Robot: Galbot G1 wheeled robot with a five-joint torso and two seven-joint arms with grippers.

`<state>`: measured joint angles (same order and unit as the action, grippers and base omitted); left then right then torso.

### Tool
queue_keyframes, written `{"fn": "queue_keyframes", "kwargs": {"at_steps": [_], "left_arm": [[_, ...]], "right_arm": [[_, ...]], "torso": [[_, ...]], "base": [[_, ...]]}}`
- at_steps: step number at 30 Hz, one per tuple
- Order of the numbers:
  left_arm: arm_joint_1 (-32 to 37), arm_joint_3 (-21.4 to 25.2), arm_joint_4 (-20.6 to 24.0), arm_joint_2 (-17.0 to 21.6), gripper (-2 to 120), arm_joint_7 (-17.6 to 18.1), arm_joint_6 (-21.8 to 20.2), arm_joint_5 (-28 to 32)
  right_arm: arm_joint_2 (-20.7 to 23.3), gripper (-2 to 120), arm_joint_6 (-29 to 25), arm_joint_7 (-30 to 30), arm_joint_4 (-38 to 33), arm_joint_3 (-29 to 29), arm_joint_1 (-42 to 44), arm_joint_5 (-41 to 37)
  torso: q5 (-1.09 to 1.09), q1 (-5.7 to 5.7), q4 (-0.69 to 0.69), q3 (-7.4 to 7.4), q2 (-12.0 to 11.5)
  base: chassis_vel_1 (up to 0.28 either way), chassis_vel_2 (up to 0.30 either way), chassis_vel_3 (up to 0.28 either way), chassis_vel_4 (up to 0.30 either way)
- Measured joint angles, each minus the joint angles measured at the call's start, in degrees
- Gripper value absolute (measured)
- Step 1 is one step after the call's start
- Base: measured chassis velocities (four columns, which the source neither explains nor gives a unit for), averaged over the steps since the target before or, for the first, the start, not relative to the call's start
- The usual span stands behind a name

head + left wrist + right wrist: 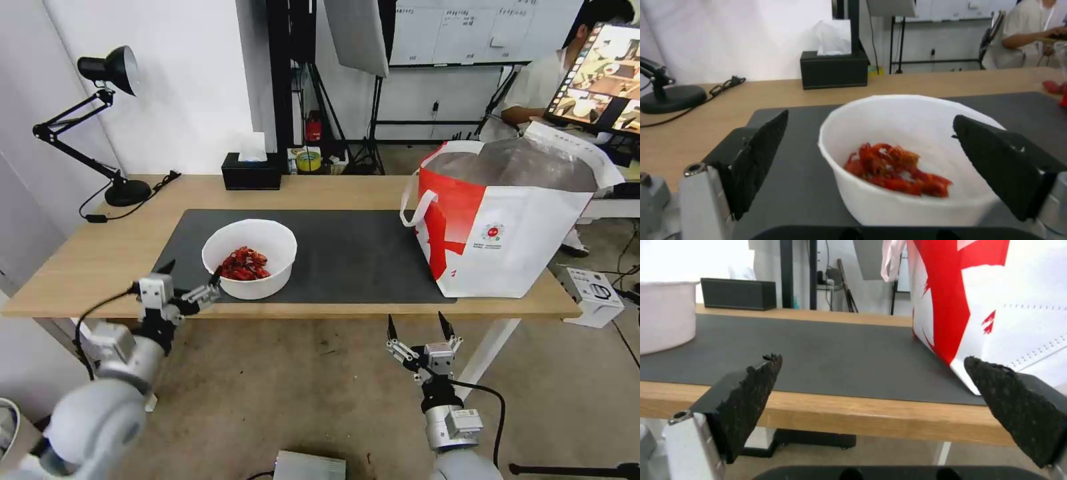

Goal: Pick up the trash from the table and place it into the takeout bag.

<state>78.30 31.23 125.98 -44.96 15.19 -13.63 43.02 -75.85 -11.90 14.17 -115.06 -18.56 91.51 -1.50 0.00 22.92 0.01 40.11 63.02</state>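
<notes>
On table, bowl holds red shells; both grippers' fingers spread, grasping nothing.

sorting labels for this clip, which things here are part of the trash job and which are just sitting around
Part of the job:
white bowl of red shells, on the dark mat
takeout bag, standing open on the table
left gripper, open beside the bowl
right gripper, open below the table edge

Just lying about:
black tissue box
desk lamp

Desk lamp, black tissue box
</notes>
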Motion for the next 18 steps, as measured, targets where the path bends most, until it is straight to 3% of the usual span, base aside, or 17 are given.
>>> {"fn": "queue_keyframes", "kwargs": {"at_steps": [2,4,6,7,10,11,14,15,18], "left_arm": [[-6.25,-2.51,-2.0,4.2,100,1.79,-2.64,6.02],[-7.72,-2.69,-2.27,5.51,100,2.46,-3.29,8.45],[-11.7,-3.61,-4.05,9.04,100,3.88,-4.84,14.94],[-11.7,-3.61,-4.05,9.04,100,3.88,-4.84,14.94],[-21.58,-10.56,-9.37,12.11,100,3.98,-7.83,21.82],[-21.58,-10.56,-9.37,12.11,100,3.98,-7.83,21.82],[-30.54,-18.46,-13.22,12.5,100,5.09,-12.02,26.17],[-30.54,-18.46,-13.22,12.5,100,5.09,-12.02,26.17],[-39.47,-25.41,-17.4,10.58,100,7.25,-16.92,29.56]], "right_arm": [[0.0,100,0.0,0.0,0.0,0.0,0.0,-0.01],[0.0,100,-0.01,0.0,0.0,-0.01,0.0,-0.02],[0.01,100,0.0,0.01,0.01,-0.02,-0.02,-0.02],[0.01,100,0.0,0.01,0.01,-0.02,-0.02,-0.02],[0.01,100,-0.01,-0.01,0.01,0.0,-0.02,-0.04],[0.01,100,-0.01,-0.01,0.01,0.0,-0.02,-0.04],[0.01,100,0.0,0.0,0.01,-0.02,-0.02,-0.06],[0.01,100,0.0,0.0,0.01,-0.02,-0.02,-0.06],[0.01,100,-0.01,0.0,0.01,-0.01,-0.02,-0.07]], "torso": [[-0.04,0.01,-0.04,0.0,0.0],[-0.02,0.02,-0.05,0.01,-0.01],[0.02,0.01,0.01,0.01,0.0],[0.02,0.01,0.01,0.01,0.0],[-0.01,0.01,-0.01,0.0,0.0],[-0.01,0.01,-0.01,0.0,0.0],[0.0,0.01,-0.01,0.01,0.0],[0.0,0.01,-0.01,0.01,0.0],[-0.01,0.01,-0.02,0.0,0.0]], "base": [[0.0,0.0,0.0,0.0],[0.0,0.0,0.0,0.0],[0.0,0.0,0.0,0.0],[0.0,0.0,0.0,0.0],[0.0,0.0,0.0,0.0],[0.0,0.0,0.0,0.0],[0.0,0.0,0.0,0.0],[0.0,0.0,0.0,0.0],[0.0,0.0,0.0,0.0]]}}
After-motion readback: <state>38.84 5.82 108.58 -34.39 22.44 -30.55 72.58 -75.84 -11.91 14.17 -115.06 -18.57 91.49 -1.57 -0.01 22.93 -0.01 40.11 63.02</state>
